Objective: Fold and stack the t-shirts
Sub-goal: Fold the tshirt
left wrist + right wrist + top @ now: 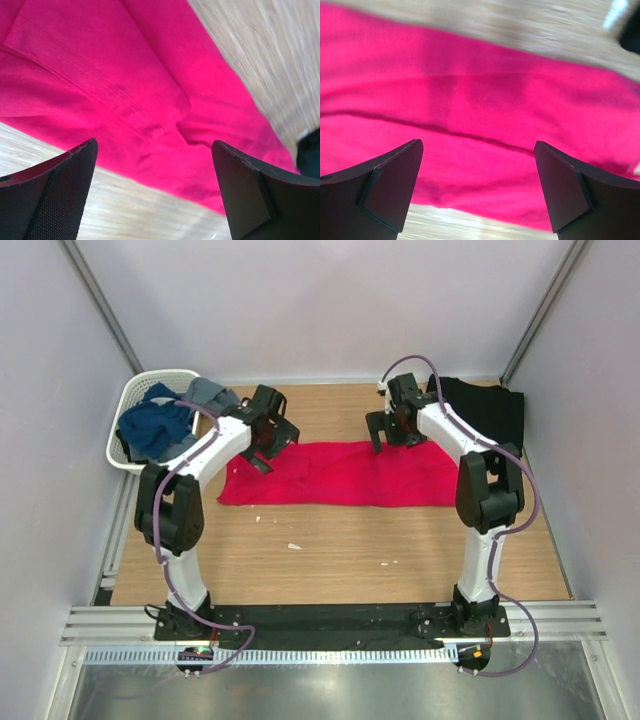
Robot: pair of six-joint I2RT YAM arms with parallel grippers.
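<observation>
The red t-shirt (340, 475) lies flat as a long folded band across the middle of the wooden table. It fills the left wrist view (125, 85) and the right wrist view (480, 115). My left gripper (262, 448) is open and empty, hovering over the shirt's far left corner. My right gripper (385, 435) is open and empty above the shirt's far edge, right of centre. The black t-shirt (488, 412) lies at the far right corner of the table, behind my right arm.
A white lattice basket (135, 410) holding blue and grey clothes stands at the far left corner. Small white specks lie on the bare wood in front of the red shirt. Grey walls close in the table on three sides.
</observation>
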